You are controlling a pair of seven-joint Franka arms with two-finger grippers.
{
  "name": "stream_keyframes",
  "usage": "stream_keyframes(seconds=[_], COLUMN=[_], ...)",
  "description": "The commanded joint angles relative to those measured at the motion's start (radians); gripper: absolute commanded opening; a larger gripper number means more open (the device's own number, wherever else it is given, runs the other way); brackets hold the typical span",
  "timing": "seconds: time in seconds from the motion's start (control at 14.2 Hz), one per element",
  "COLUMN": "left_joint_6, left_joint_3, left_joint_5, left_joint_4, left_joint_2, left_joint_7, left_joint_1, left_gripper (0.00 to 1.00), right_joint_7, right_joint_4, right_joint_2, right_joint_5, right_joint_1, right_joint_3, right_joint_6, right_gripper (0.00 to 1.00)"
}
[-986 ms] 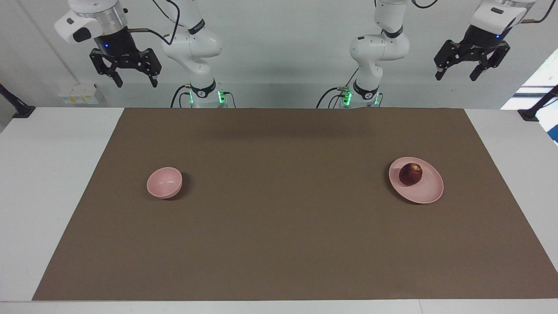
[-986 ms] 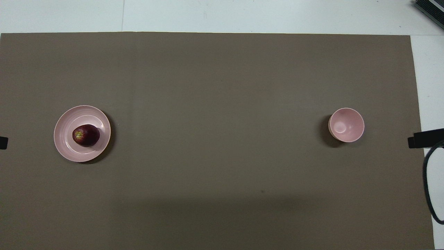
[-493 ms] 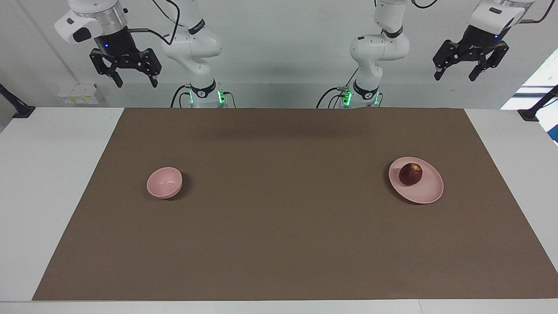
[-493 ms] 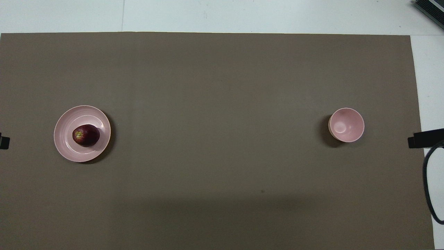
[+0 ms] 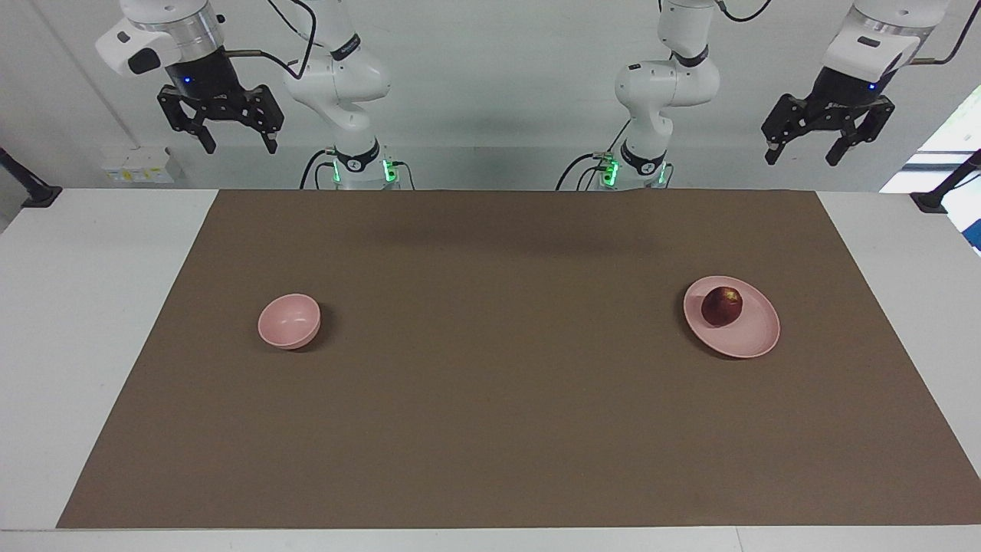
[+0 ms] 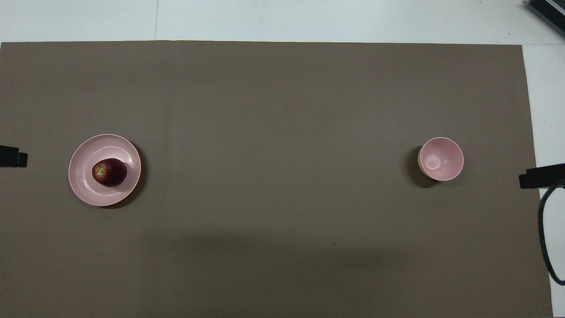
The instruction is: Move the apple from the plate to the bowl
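Resting on plate (image 5: 747,337), apple (image 5: 721,305), left tool (image 5: 803,152) released high above, right tool (image 5: 237,141) released.

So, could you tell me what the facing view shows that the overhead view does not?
Only the facing view shows much of both arms: the left gripper and right gripper hang open, high above the robots' edge of the table. Both views show the bowl's empty inside. Both show the apple on the plate, the bowl toward the right arm's end.
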Motion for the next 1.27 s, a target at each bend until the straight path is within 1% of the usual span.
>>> stream_keyframes(seconds=[0.0,0.14,0.35,0.42,0.49,0.7,0.85,1.06,1.2], left_joint_6=[0.087,0.174,0.242,0.277,0.281,0.230,0.255,0.366,0.457], left_joint_3=[-0.002,-0.001,-0.001,-0.001,-0.002,-0.002,-0.002,-0.002,-0.002], left_joint_5=[-0.017,-0.017,-0.017,-0.016,-0.016,-0.016,-0.016,-0.019,-0.022], left_joint_4=[-0.107,-0.179,-0.267,-0.300,-0.311,-0.311,-0.331,-0.385,-0.446], left_joint_2=[-0.026,-0.029,-0.017,-0.023,-0.027,-0.030,-0.032,-0.027,-0.020], left_joint_7=[0.018,0.027,0.068,0.074,0.075,0.078,0.078,0.076,0.082], left_joint_1=[0.018,0.020,0.035,0.033,0.030,0.023,0.024,0.029,0.032], left_gripper=[1.00,1.00,1.00,1.00,1.00,1.00,1.00,1.00,1.00], right_joint_7=[-0.025,-0.025,-0.025,-0.025,-0.025,-0.025,-0.026,-0.025,-0.025], right_joint_4=[-0.019,-0.020,-0.020,-0.020,-0.020,-0.022,-0.022,-0.022,-0.022], right_joint_2=[-0.016,-0.016,-0.018,-0.016,-0.018,-0.018,-0.018,-0.018,-0.018], right_joint_5=[-0.013,-0.013,-0.013,-0.013,-0.013,-0.013,-0.013,-0.013,-0.013], right_joint_1=[-0.006,-0.006,-0.006,-0.006,-0.006,-0.006,-0.006,-0.006,-0.006], right_joint_3=[0.003,0.003,0.003,0.003,0.003,0.003,0.003,0.003,0.003], right_joint_6=[0.023,0.023,0.023,0.023,0.023,0.023,0.023,0.023,0.023], right_gripper=[1.00,1.00,1.00,1.00,1.00,1.00,1.00,1.00,1.00])
